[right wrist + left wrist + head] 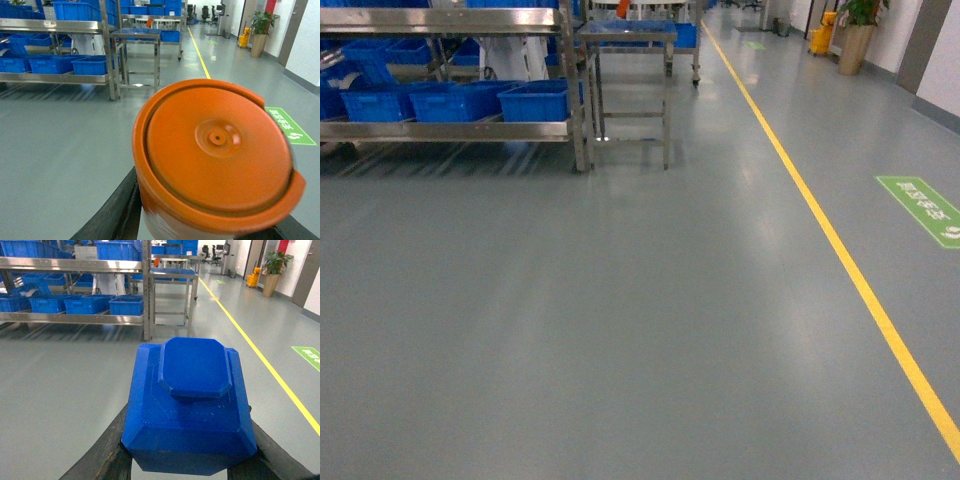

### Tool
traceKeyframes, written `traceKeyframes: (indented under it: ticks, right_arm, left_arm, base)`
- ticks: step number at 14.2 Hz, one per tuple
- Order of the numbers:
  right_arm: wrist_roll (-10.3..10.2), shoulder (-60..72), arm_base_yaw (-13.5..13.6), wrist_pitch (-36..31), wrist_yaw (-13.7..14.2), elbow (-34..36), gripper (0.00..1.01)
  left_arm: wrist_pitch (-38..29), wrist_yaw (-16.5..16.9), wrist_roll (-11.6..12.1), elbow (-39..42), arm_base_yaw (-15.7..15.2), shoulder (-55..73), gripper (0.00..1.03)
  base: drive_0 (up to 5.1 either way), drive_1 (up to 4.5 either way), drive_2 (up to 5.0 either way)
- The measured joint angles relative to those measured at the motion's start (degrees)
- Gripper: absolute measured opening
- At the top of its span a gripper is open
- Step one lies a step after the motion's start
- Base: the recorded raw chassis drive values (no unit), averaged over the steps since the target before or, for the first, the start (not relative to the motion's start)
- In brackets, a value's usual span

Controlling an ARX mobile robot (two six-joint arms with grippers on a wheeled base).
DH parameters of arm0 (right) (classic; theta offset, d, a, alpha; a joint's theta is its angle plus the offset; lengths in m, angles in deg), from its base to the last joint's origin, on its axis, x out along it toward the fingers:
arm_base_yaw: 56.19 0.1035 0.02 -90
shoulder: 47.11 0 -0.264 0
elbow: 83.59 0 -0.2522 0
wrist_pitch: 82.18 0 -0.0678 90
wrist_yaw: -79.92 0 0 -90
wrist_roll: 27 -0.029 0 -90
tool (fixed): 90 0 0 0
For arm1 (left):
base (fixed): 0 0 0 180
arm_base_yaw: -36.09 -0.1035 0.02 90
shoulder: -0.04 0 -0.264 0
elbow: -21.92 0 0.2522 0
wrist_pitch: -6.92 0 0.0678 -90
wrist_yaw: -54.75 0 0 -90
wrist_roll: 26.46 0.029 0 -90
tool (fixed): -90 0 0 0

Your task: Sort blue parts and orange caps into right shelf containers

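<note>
Both grippers loaded, rolling toward the shelf.
I held the blue part [187, 410] left, orange cap [215, 155] right; crates [535, 100] wanted a slow, steady approach.

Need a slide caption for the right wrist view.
Right gripper holding an orange cap above grey floor, shelf of blue crates ahead.

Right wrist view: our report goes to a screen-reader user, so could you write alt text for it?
A round orange cap fills the foreground, held between the right hand's dark fingers. Behind it, grey floor runs to a metal shelf rack holding blue crates, with a yellow floor line leading away.
</note>
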Motion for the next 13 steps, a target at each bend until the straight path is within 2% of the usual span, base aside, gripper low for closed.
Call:
traceKeyframes:
  ticks: [13]
  right_arm:
    - [0.0, 0.0, 0.0, -0.1, 0.0, 0.0, 0.44]
  left_arm:
    - [-0.1, 0.0, 0.0, 0.0, 0.0, 0.0, 0.43]
  base:
    - [0.0, 4.23, -4.3]
